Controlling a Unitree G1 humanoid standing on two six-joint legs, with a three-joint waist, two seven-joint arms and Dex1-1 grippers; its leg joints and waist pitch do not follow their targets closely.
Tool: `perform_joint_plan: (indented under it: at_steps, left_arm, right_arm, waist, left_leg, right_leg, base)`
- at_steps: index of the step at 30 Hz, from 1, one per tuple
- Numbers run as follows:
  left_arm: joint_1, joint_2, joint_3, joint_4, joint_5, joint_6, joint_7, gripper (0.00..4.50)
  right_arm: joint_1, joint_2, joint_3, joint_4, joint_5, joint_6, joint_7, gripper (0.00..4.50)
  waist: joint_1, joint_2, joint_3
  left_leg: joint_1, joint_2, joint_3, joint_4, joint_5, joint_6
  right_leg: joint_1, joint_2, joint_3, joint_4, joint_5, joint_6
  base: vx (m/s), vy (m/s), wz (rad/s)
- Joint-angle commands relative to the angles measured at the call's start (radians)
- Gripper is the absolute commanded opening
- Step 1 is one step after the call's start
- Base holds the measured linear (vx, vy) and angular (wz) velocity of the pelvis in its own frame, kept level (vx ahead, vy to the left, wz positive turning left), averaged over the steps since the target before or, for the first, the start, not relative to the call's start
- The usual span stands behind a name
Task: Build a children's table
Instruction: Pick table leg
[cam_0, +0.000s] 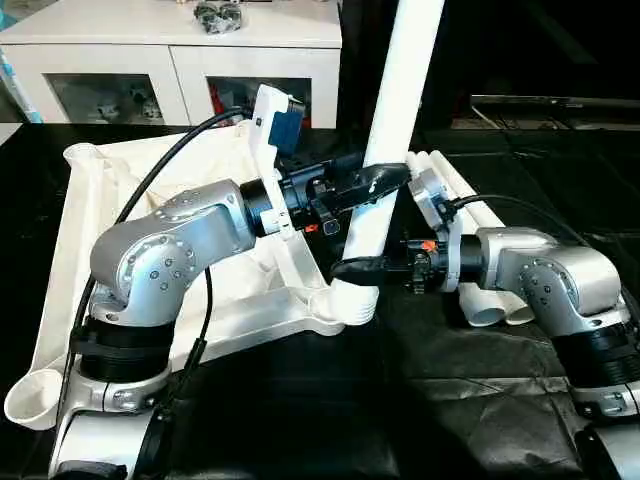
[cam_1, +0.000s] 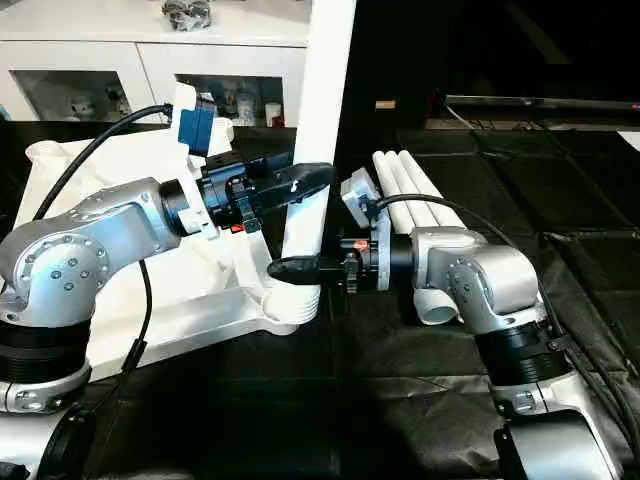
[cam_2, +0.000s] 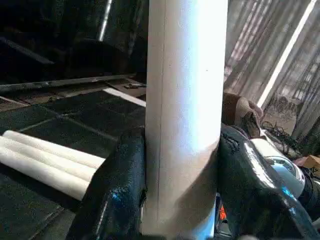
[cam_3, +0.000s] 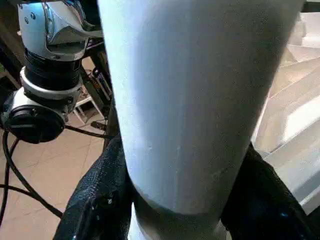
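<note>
Right now, from the left eye, the tabletop (cam_0: 150, 250) lies upside down on the dark floor, and one leg (cam_0: 395, 130) stands upright in its near corner socket (cam_0: 352, 300). The left gripper (cam_0: 372, 182) pinches the leg partway up while the right gripper (cam_0: 352, 268) pinches it low, just above the socket; holding at two heights likely keeps the tube straight while it is pressed home. From the right eye, three spare legs (cam_1: 415, 205) lie side by side on the floor just behind the right arm, within reach for the other corners, and a white cabinet (cam_1: 150, 60) stands behind the tabletop. Along the left wrist, black fingers (cam_2: 115, 195) press on both sides of the leg. Along the right wrist, the fingers (cam_3: 95, 200) clasp the leg near its wider lower end.
</note>
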Motion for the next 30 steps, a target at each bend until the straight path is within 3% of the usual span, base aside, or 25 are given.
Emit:
perform_joint_plan:
  at_steps: [1, 22, 25, 27, 30]
  left_arm:
    - [-0.033, -0.014, -0.006, -0.036, -0.031, 0.006, -0.004, 1.83]
    - [-0.031, -0.041, 0.013, -0.062, -0.042, 0.001, 0.016, 1.82]
    - [-0.033, -0.056, 0.031, -0.062, -0.075, 0.028, 0.032, 1.82]
    - [-0.033, -0.056, 0.031, -0.065, -0.071, 0.03, 0.038, 2.38]
    - [-0.032, -0.067, 0.04, -0.063, -0.079, 0.034, 0.052, 2.63]
  right_arm:
    - [0.013, 0.005, 0.007, -0.002, 0.001, 0.017, -0.003, 1.95]
    - [0.043, 0.057, -0.035, -0.008, 0.002, -0.023, -0.065, 1.92]
    - [0.036, 0.068, -0.04, -0.004, -0.007, -0.026, -0.09, 1.92]
    - [0.035, 0.069, -0.036, -0.008, -0.008, -0.027, -0.097, 1.91]
    - [0.035, 0.07, -0.033, -0.014, 0.002, -0.015, -0.096, 1.91]
  waist:
    - [0.004, -0.008, -0.072]
    - [0.011, -0.005, -0.073]
    - [0.011, -0.004, -0.073]
    - [0.011, -0.004, -0.073]
    - [0.012, -0.005, -0.073]
  left_leg:
    - [-0.004, 0.033, 0.001, -0.062, 0.003, 0.031]
    - [-0.004, 0.032, 0.0, -0.063, -0.003, 0.024]
    - [-0.003, 0.033, 0.0, -0.063, -0.005, 0.019]
    - [-0.002, 0.032, 0.0, -0.063, -0.009, 0.018]
    - [-0.004, 0.032, 0.0, -0.063, -0.005, 0.017]
  right_leg:
    - [0.071, -0.067, 0.041, -0.059, -0.054, -0.245]
    - [0.071, -0.066, 0.04, -0.059, -0.049, -0.242]
    - [0.07, -0.065, 0.04, -0.059, -0.051, -0.243]
    - [0.07, -0.065, 0.04, -0.06, -0.053, -0.241]
    - [0.072, -0.066, 0.04, -0.06, -0.053, -0.239]
  base:
    - [0.0, 0.0, 0.0]
    - [0.0, 0.0, 0.0]
    - [0.0, 0.0, 0.0]
    - [0.0, 0.0, 0.0]
    - [0.0, 0.0, 0.0]
